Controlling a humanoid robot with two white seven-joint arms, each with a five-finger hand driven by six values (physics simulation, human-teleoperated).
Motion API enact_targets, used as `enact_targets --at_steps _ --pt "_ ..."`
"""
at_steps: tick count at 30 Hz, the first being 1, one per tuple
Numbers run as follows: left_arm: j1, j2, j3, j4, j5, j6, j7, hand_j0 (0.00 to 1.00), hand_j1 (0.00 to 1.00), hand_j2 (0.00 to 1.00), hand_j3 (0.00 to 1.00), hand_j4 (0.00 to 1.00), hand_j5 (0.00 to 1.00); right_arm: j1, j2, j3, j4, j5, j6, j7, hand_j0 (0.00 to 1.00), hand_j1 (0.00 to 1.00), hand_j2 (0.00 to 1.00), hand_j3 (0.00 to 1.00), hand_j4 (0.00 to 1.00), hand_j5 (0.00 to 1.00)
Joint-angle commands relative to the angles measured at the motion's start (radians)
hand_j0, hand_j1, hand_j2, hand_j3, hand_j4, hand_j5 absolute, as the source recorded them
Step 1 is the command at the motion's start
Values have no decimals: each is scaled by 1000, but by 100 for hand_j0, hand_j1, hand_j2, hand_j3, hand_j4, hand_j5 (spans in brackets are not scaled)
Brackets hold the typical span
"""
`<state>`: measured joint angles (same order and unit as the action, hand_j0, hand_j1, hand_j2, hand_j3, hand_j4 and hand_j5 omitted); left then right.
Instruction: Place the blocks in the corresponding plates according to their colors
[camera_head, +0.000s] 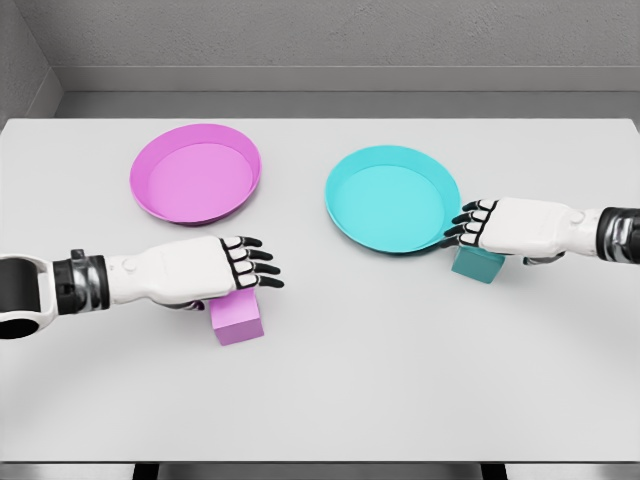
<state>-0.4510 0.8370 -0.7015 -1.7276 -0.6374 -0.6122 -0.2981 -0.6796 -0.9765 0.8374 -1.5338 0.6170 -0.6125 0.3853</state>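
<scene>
A pink plate (195, 175) lies at the back left of the white table, and a teal plate (385, 200) to its right. The pink block (238, 320) sits on the table in front of the pink plate. My left hand (255, 267) hovers just over the block's back edge with fingers stretched out, holding nothing. The teal block (477, 265) stands against the teal plate's front right rim. My right hand (470, 224) is right above it, fingers relaxed and pointing left over the plate's rim, and it covers the block's top.
The white table (400, 360) runs to a grey wall at the back. Its front edge lies near the bottom of the picture. Nothing else stands on it.
</scene>
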Motion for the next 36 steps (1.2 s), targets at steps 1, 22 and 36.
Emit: enact_targets --at_steps 1,22,36 --pt "0 -1 -4 0 4 1 1 100 100 100 100 100 100 0 4 0 4 -2 2 0 100 100 100 100 100 100" --pt "8 -3 -38 -4 7 1 2 100 100 100 100 100 100 -8 19 0 4 9 2 24 85 85 85 85 85 85" --pt "25 10 -41 -1 5 1 2 100 100 100 100 100 100 -14 19 -1 1 15 2 24 70 70 70 70 70 70"
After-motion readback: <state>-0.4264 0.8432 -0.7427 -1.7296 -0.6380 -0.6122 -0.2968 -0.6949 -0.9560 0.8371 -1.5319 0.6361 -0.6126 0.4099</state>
